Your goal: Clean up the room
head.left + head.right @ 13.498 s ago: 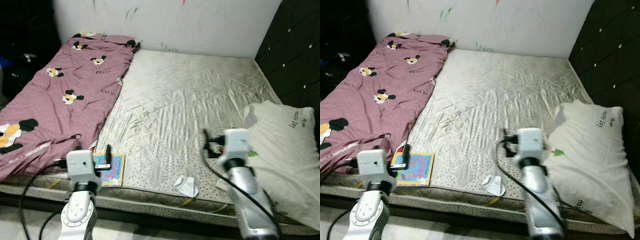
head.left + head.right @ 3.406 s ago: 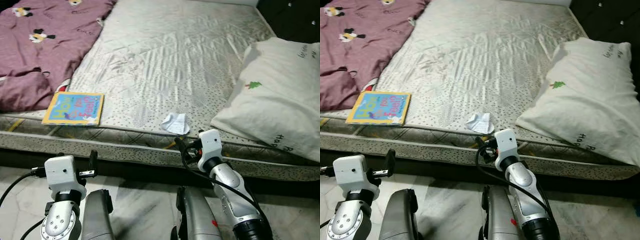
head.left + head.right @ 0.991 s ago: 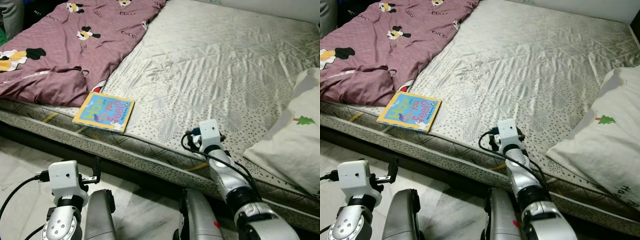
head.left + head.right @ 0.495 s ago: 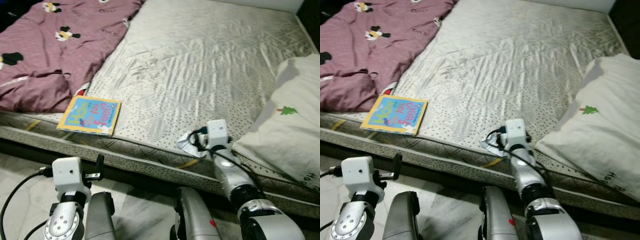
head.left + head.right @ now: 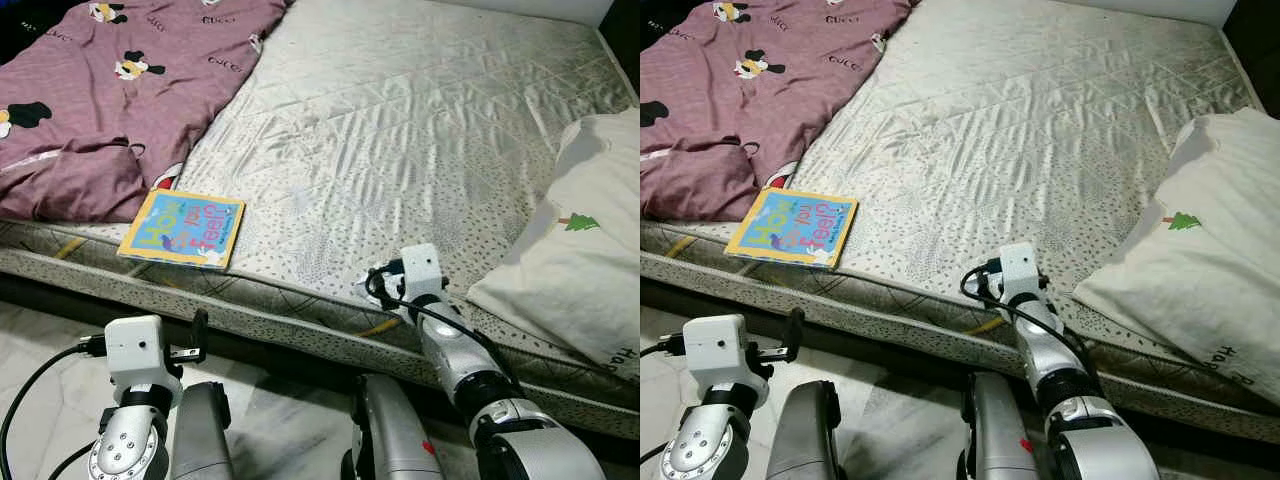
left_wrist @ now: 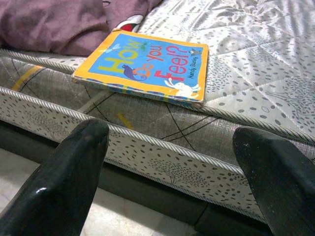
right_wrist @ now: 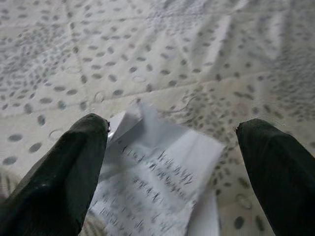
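Right end effector (image 7: 172, 162) moved over crumpled paper (image 7: 157, 184), fingers spread wide, straddling it on mattress (image 5: 400, 130)

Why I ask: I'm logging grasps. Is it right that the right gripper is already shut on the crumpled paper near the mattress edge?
Not quite. The right gripper is open, its fingers on either side of the crumpled paper, as the right wrist view shows.

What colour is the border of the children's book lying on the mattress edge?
Yellow-orange, around a blue cover; the flat children's book shows best in the left wrist view.
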Controlling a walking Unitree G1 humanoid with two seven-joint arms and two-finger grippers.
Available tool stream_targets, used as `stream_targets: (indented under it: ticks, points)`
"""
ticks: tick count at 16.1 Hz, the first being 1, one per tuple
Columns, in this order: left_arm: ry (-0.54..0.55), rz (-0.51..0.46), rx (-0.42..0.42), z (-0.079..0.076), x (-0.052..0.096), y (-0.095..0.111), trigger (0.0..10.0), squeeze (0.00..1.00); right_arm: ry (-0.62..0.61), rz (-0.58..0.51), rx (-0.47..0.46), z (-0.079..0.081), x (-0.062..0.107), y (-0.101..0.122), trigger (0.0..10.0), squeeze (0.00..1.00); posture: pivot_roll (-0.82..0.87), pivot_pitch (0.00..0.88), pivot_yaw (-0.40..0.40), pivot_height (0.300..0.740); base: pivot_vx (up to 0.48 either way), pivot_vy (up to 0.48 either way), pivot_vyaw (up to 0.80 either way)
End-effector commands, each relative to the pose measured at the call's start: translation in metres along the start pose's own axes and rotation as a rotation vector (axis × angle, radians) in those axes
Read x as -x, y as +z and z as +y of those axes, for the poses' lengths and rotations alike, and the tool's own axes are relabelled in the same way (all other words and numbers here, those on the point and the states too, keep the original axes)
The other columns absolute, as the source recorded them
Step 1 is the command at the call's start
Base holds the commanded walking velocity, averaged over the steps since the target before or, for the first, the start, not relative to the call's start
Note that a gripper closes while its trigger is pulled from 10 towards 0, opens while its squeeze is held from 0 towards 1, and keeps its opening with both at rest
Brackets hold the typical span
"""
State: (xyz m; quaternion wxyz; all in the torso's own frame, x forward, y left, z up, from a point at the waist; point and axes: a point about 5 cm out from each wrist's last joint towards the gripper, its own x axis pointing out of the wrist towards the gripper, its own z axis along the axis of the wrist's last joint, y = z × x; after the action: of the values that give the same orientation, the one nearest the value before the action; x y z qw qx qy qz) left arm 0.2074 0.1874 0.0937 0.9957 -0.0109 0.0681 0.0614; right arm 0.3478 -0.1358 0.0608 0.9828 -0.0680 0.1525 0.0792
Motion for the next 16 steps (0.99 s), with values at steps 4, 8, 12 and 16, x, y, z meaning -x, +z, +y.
stream_targets:
  ticks: [4, 8, 12, 16]
  points:
    - [-0.044, 0.043, 0.027, -0.003, 0.009, -0.005, 10.0, 0.0, -0.009, 0.087, 0.007, -0.001, 0.001, -0.011, 10.0, 0.0, 0.16, 0.191, -0.051, 0.546, 0.0, 0.0, 0.0]
    - [-0.063, 0.072, 0.027, -0.005, 0.022, -0.004, 10.0, 0.0, -0.023, 0.13, -0.007, 0.001, 0.001, -0.016, 0.0, 0.0, 0.19, 0.257, -0.056, 0.546, 0.0, 0.0, 0.0]
    - [-0.077, 0.078, 0.039, -0.007, 0.023, -0.001, 10.0, 0.0, -0.02, 0.117, -0.019, 0.004, -0.001, -0.011, 0.0, 0.0, 0.18, 0.268, -0.052, 0.546, 0.0, 0.0, 0.0]
    - [-0.257, 0.067, 0.098, -0.033, 0.019, 0.003, 10.0, 0.0, -0.031, 0.122, -0.045, -0.001, 0.0, -0.014, 0.0, 0.0, 0.16, 0.243, -0.043, 0.546, 0.0, 0.0, 0.0]
